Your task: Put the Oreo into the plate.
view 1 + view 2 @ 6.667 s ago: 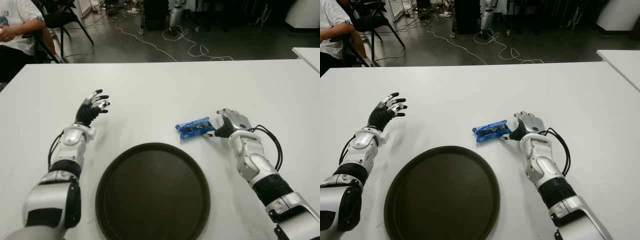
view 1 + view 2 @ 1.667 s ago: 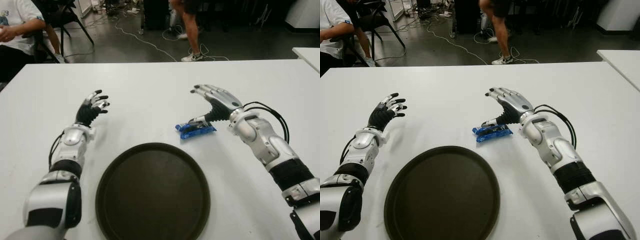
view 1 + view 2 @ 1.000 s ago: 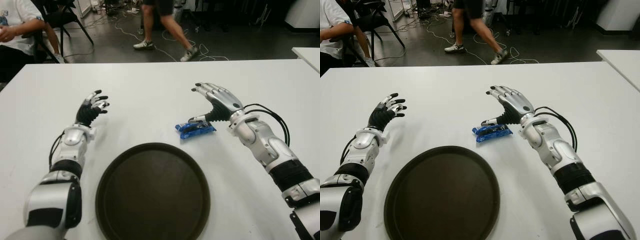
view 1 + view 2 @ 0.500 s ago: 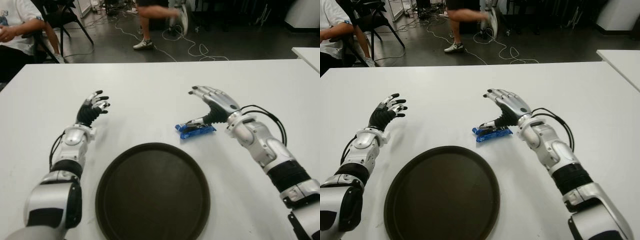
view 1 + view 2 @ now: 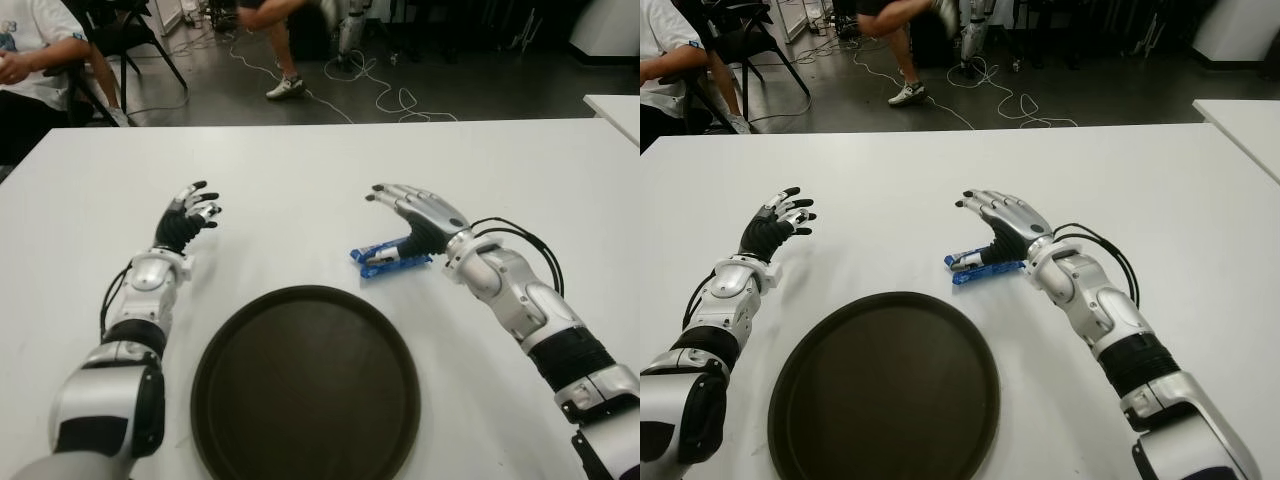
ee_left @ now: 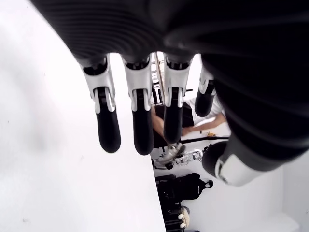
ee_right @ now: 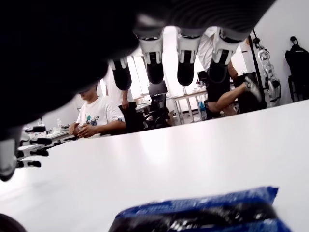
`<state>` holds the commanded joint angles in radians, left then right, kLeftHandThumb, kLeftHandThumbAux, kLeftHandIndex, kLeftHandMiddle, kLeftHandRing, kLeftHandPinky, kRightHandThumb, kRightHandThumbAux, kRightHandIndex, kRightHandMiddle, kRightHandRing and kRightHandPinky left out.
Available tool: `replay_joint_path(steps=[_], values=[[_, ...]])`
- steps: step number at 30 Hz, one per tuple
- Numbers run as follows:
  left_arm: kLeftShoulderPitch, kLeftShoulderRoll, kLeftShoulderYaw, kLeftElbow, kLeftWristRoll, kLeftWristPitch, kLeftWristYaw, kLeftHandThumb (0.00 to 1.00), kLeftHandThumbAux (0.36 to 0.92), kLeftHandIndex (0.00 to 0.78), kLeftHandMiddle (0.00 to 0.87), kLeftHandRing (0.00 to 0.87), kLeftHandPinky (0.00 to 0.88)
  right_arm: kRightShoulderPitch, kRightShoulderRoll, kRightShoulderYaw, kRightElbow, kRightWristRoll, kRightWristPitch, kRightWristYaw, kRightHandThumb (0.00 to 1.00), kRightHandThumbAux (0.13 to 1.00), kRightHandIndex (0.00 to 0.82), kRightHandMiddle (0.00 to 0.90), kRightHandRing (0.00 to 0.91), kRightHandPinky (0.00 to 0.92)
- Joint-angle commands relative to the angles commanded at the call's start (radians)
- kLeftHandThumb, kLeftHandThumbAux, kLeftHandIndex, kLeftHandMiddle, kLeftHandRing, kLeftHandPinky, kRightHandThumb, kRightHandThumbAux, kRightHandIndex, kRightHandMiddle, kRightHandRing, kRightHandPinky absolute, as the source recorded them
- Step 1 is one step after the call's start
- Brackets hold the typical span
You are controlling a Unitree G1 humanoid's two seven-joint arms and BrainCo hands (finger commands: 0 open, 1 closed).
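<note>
Left eye view shows the Oreo [image 5: 391, 257], a blue wrapped pack, lying flat on the white table [image 5: 300, 170], just beyond the far right rim of the dark round plate [image 5: 305, 385] and clear of it. The pack sits in the same spot as in the earlier frames; it has not been lifted or shifted.

What has changed is the right hand [image 5: 418, 216]. Over the last second or so it has dropped lower and edged leftward over the pack, so that its thumb and the thumb's base now lie over the pack, whose right end still shows. Judgement: this is the closing approach of a top grasp; pickup has not begun and the transfer to the plate is wholly outstanding.

Right hand state: fingers [image 7: 186, 65] extended and spread, unclenched, holding nothing. The right wrist view confirms it, with fingertips hanging in air above the blue pack [image 7: 203, 215] and table visible between them. The thumb appears low over the pack; whether it touches the wrapper cannot be told.

Left hand [image 5: 183, 221] shows well to the left of the plate, fingers loosely open and empty, idle.
</note>
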<state>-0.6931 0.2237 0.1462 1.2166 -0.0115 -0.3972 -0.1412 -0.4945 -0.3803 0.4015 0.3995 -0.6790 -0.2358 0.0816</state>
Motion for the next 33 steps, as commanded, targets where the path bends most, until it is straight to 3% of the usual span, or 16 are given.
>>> replay_joint_path(steps=[23,33], values=[[0.006,-0.003,0.011,-0.003,-0.013,0.001,0.001,0.24,0.649,0.114,0.234,0.264,0.324,-0.009,0.034,0.026,0.042,-0.008,0.043,0.053,0.0,0.425,0.031,0.073,0.068,0.069],[0.011,0.002,0.01,-0.008,-0.01,-0.011,-0.014,0.232,0.64,0.106,0.218,0.253,0.315,-0.035,0.041,0.038,0.092,-0.016,0.066,0.063,0.0,0.425,0.04,0.084,0.069,0.064]])
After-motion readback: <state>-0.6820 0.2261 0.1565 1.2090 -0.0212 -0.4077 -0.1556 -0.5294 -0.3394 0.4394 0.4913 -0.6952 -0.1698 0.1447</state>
